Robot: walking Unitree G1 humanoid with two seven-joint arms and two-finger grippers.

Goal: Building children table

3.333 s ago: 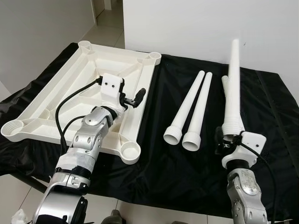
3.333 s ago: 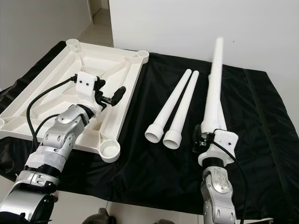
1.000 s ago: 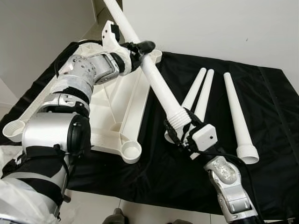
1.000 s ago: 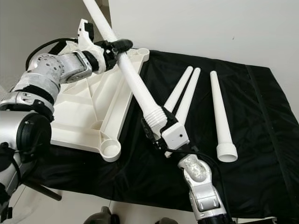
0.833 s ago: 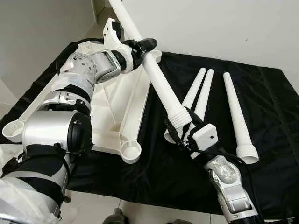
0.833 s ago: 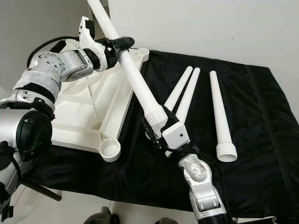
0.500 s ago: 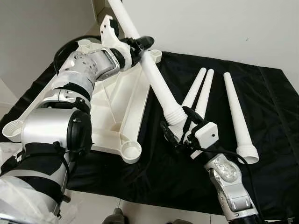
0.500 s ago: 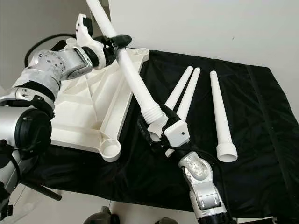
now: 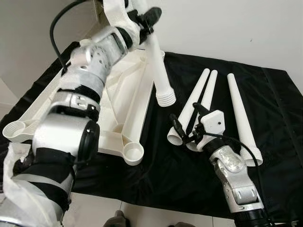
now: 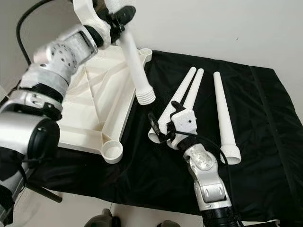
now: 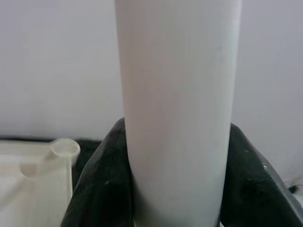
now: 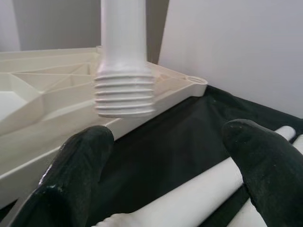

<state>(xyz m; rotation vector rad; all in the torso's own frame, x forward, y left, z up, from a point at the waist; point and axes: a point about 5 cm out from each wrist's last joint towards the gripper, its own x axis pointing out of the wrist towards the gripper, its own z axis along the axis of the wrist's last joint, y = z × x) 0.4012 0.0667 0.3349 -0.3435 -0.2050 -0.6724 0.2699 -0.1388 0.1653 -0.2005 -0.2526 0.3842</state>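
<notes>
A white table leg (image 9: 157,66) hangs nearly upright, threaded end down, above the upturned white tabletop's right edge (image 9: 137,111). My left gripper (image 9: 144,18) is shut on its upper shaft, high at the back; in the left wrist view the leg (image 11: 177,109) sits between both fingers. My right gripper (image 9: 185,120) is open below and right of the threaded end, over two legs (image 9: 199,104) lying side by side on the black cloth. In the right wrist view the threaded end (image 12: 124,92) hangs beyond the spread fingertips (image 12: 80,165). A third loose leg (image 9: 242,118) lies farther right.
The tabletop has round corner sockets, the nearest one (image 9: 132,152) at the front right and another (image 9: 14,128) at the front left. A black cloth (image 9: 274,142) covers the work surface, which ends near a white wall (image 9: 227,28) behind. Tiled floor shows below the front edge.
My right gripper let go of the leg's threaded end and rose a little over the two lying legs. My left gripper lifted the leg higher and swung it nearly upright.
</notes>
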